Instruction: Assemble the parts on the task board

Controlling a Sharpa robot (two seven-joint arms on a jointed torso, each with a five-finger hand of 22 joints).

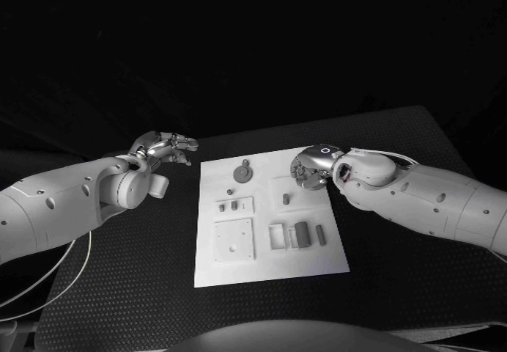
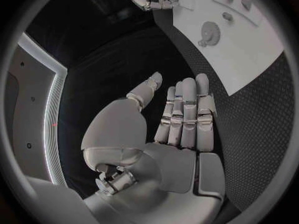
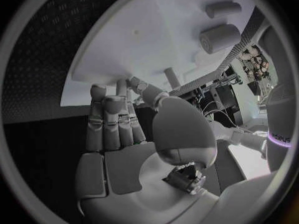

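Observation:
The white task board [image 1: 269, 220] lies in the middle of the black table. On it I see a gear [image 1: 244, 173], a small peg [image 1: 286, 196], a square plate [image 1: 232, 240] and several small blocks [image 1: 299, 235]. My left hand [image 1: 164, 147] hovers off the board's far left corner, fingers straight and side by side [image 2: 187, 114], holding nothing. The gear [image 2: 209, 33] lies on the board beyond those fingers. My right hand [image 1: 313, 167] hangs over the board's far right edge, fingers curled in [image 3: 115, 119] and empty. A short peg [image 3: 171, 77] stands just beyond its thumb.
Two larger cylinders [image 3: 219, 37] lie on the board [image 3: 143, 40] past the right hand. A small frame with two slim pieces [image 1: 234, 207] sits mid-board. Black textured matting [image 1: 138, 279] surrounds the board on every side.

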